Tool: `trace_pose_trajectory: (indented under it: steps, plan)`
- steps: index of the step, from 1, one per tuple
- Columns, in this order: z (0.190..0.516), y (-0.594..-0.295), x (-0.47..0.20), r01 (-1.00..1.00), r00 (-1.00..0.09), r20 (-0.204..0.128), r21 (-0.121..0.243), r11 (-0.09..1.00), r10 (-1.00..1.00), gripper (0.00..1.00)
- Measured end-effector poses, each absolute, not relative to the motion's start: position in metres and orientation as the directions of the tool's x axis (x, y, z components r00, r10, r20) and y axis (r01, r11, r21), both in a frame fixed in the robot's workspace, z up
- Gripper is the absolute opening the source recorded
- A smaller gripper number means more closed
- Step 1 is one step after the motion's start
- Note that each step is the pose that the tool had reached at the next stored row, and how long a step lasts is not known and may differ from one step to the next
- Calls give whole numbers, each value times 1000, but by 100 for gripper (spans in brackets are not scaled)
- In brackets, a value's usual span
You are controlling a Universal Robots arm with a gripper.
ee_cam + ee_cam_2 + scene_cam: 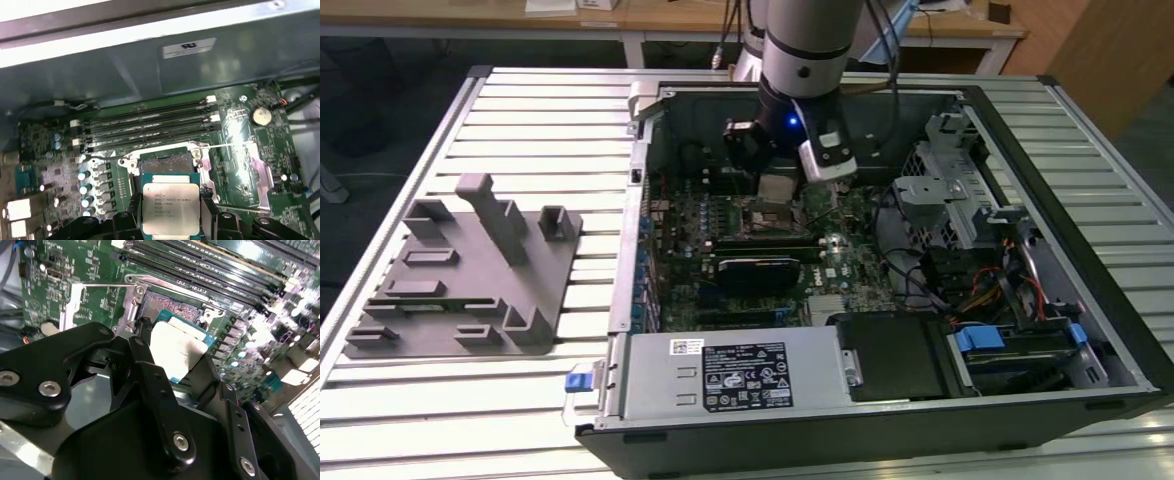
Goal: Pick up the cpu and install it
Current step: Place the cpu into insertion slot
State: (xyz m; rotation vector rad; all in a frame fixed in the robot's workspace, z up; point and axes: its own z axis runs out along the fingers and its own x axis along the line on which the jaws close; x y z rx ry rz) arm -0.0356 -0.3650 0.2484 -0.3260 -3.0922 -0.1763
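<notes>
Pickup done: pincer (169,222) clenched on the cpu (170,202), held flat in its grip, open socket (165,162) just beyond its tips; cpu looks not yet seated, install left.

Fixture (460,270) at exterior view's left of case (854,445); cpu (171,207) over socket (165,162) inside case.

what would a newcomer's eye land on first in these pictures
The cpu, silvery with a greenish rim, sits clamped in the gripper just over the open motherboard socket. In the exterior view the arm reaches down into an opened computer case, with a grey fixture on the exterior view's left.
</notes>
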Motion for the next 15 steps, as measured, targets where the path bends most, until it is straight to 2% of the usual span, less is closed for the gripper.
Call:
trace_pose_trajectory:
  steps: [15]
  plan:
    - [248,-365,-36,444,-896,39,109,889,442,55]
